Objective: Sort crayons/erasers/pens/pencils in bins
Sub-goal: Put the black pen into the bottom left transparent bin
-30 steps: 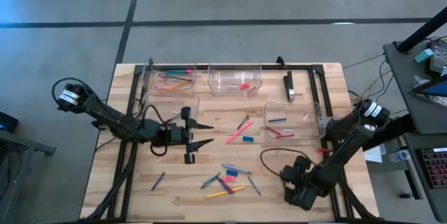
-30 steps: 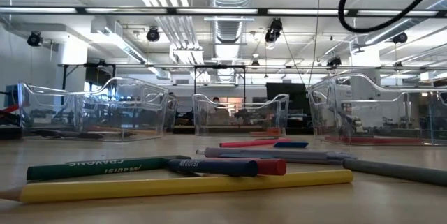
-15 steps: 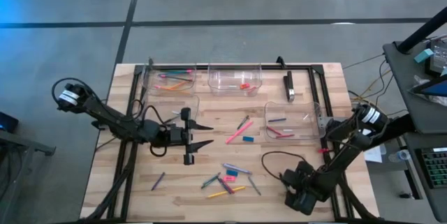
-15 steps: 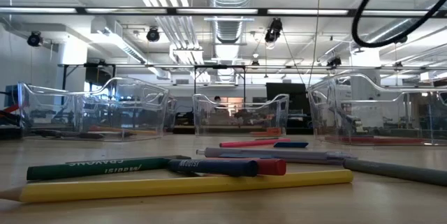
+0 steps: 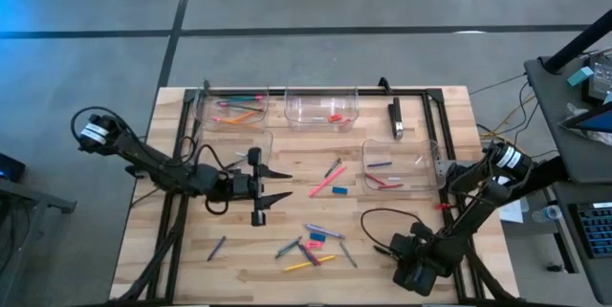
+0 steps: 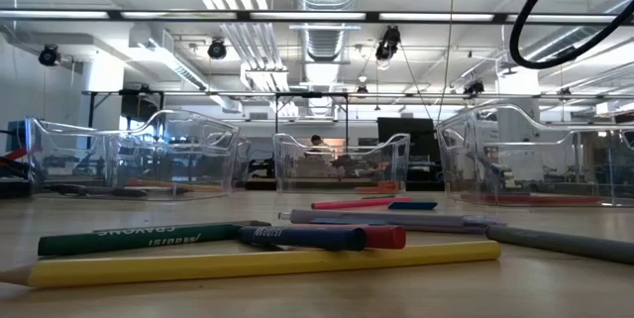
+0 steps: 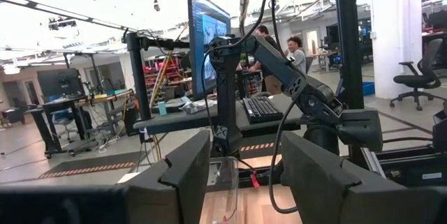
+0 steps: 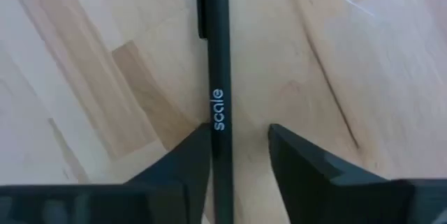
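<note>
A black pen (image 8: pixel 222 63) printed "scale" lies flat on the wood near the table's front right. My right gripper (image 8: pixel 237 140) points down over it, open, one finger on each side; in the high view my right gripper (image 5: pixel 413 267) hides all but one end of the pen. My left gripper (image 5: pixel 277 185) hovers open and level at centre left, holding nothing. Loose pencils, crayons and erasers (image 5: pixel 311 245) lie in the middle front, among them a pink pencil (image 5: pixel 323 186) and a blue eraser (image 5: pixel 338 190). Four clear bins stand at the far left (image 5: pixel 234 111), far middle (image 5: pixel 320 108), centre left (image 5: pixel 244 144) and right (image 5: pixel 397 165). My right gripper comes at the pen from above, its fingers along either side of the barrel. One finger (image 8: pixel 185 161) lies against the barrel's side by the "scale" print (image 8: pixel 218 112). The other finger (image 8: pixel 300 154) stands apart from it, bare wood between. The pen rests flat on the table.
A black fixture (image 5: pixel 395 119) sits on the frame at the far right. A purple crayon (image 5: pixel 217 247) lies at the front left. In the low view a green crayon (image 6: pixel 139 237) and a yellow pencil (image 6: pixel 267 262) lie close to the camera. A cable loop (image 5: pixel 378 226) trails beside the right arm.
My right gripper has sunk a little and shifted toward the table's near right corner, and its cable loop has swung with it. My left arm and the loose things have kept still.
</note>
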Available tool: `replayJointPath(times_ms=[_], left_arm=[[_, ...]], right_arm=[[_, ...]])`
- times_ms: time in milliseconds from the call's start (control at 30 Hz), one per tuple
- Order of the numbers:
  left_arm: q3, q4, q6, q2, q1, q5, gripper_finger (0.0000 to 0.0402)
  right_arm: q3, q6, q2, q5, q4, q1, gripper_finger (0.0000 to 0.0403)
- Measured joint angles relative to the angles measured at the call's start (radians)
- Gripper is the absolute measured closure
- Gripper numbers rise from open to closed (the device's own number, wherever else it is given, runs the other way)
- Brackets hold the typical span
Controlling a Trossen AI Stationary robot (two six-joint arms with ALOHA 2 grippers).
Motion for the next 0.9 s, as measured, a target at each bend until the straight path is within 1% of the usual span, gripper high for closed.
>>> replayJointPath(times_ms=[267, 367, 533, 700, 900], left_arm=[[-0.001, 0.0, -0.002, 0.0, -0.001, 0.0, 0.024], [-0.001, 0.0, -0.002, 0.0, -0.001, 0.0, 0.024], [-0.002, 0.0, -0.002, 0.0, 0.0, 0.0, 0.024], [-0.002, -0.002, -0.002, 0.0, 0.0, 0.0, 0.024], [-0.002, -0.022, -0.002, 0.0, 0.0, 0.0, 0.024]], right_arm=[[0.0, -0.004, -0.004, 0.025, 0.002, 0.001, 0.0338], [-0.001, -0.007, -0.021, 0.043, -0.004, 0.001, 0.0356], [-0.007, -0.019, -0.076, 0.125, -0.042, -0.001, 0.0371], [-0.005, -0.029, -0.133, 0.192, -0.066, 0.0, 0.0373], [-0.005, -0.094, -0.215, 0.309, -0.063, 0.0, 0.0373]])
